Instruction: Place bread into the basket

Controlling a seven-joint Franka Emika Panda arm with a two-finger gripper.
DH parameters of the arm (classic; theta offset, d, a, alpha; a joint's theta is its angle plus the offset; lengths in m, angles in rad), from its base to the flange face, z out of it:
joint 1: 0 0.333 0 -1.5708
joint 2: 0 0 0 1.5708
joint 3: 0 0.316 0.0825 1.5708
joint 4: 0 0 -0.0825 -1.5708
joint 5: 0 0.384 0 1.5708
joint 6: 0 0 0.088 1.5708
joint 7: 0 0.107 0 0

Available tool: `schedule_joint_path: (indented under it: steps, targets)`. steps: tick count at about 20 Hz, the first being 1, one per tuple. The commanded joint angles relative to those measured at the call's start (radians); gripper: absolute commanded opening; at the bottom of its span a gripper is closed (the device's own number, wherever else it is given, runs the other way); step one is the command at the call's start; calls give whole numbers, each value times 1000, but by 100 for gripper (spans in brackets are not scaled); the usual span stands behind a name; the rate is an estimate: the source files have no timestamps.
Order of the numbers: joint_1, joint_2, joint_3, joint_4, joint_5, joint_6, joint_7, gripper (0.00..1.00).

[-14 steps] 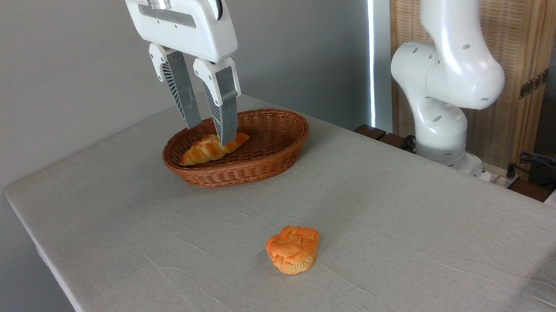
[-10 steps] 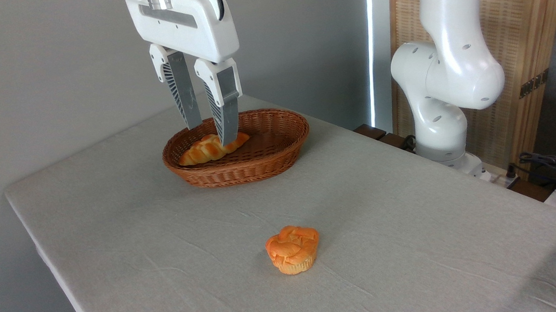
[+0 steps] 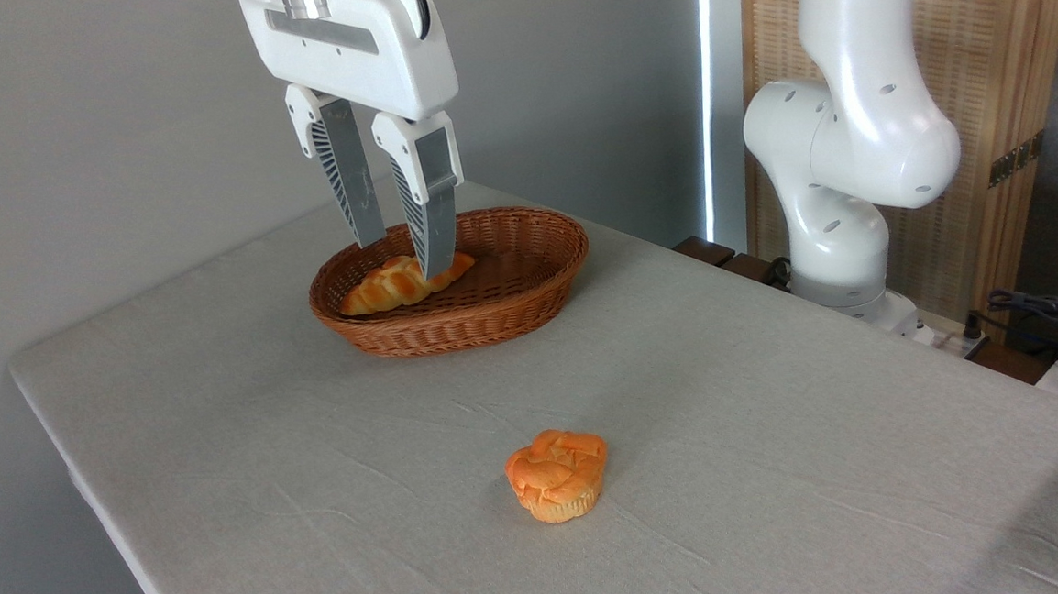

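Clearly the gripper (image 3: pixel 403 257) is hanging over the left part of the basket (image 3: pixel 529 292), fingers fully parted and holding nothing, with the braided loaf (image 3: pixel 391 287) lying below them. Further right and nearer me, the bread (image 3: pixel 557 474) is sitting alone on the table (image 3: pixel 776 429), well apart. I'd be swinging across, staying open and coming straight down around its ridged base.

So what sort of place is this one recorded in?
Probably a robot lab or test corner in an ordinary room: a white Franka arm mounted beside a cloth-covered table, loose cables at right, and a wicker basket plus a bun laid out as props.
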Motion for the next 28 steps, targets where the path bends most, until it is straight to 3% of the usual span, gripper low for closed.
schedule_joint_path:
  steps: [1, 12, 18, 21, 25, 28]
  targets:
    - [1, -5, 5, -4, -10, 1, -11, 100]
    - [2, -2, 6, -22, -7, -2, -11, 100]
    - [47, -112, -6, -203, -7, 93, 49, 100]
    - [55, -192, -7, -375, -6, 214, 80, 100]
    - [51, -178, -20, -461, -6, 254, 81, 100]
    - [53, -175, -21, -590, 14, 366, 83, 100]
